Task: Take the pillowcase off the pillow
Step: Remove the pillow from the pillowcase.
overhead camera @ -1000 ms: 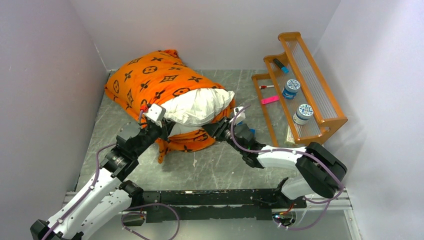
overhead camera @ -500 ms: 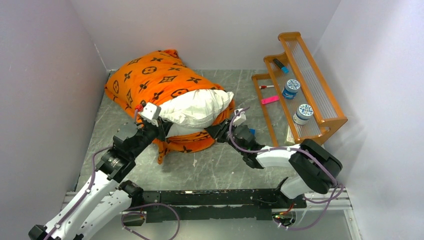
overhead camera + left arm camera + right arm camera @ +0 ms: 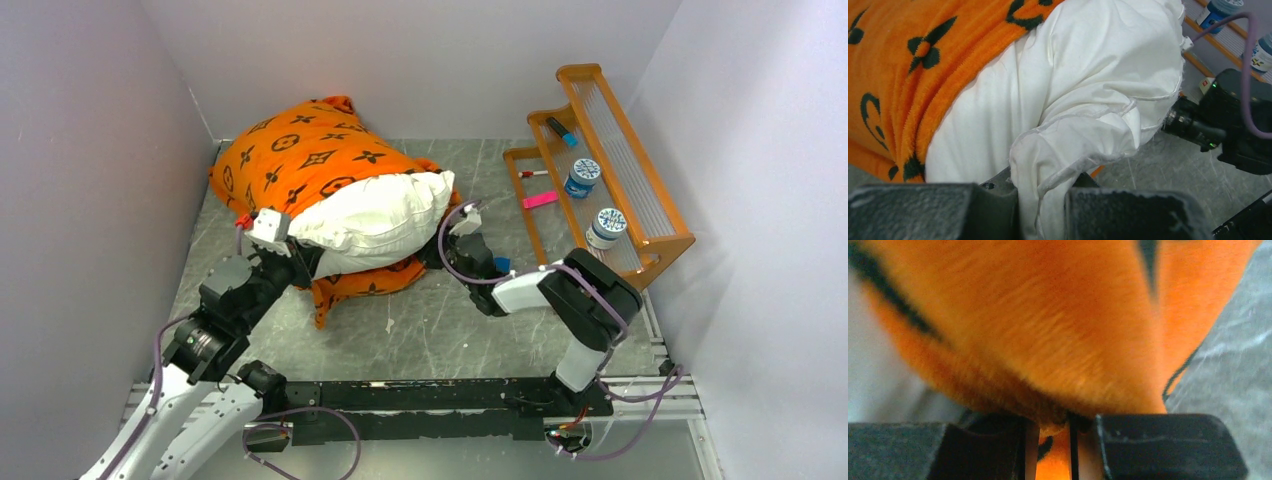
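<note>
Orange pillowcase (image 3: 300, 160) lies far-left on table (image 3: 450, 325), half off white pillow (image 3: 370, 215): left gripper (image 3: 1042, 200) clenched on pillow's near corner as anchor, right gripper (image 3: 1048, 440) clamped on pillowcase hem at right, presumably to pull them apart.

We note: plump white stuffed pillow (image 3: 375, 210) on grey stone-look table (image 3: 450, 320), far-left part. Far-left end inside orange monogram-print fabric pillowcase (image 3: 300, 155), near-right end sticking out. Pillowcase flap under pillow on near side. Left gripper (image 3: 1040, 210) at pillow's near-left corner, clamped on pillow cloth. Right gripper (image 3: 1048, 440) just right of pillow, pinching pillowcase edge. Orange stepped plastic rack (image 3: 585, 72) along right wall, two white round jars (image 3: 582, 177) on its steps, well apart from pillow.
</note>
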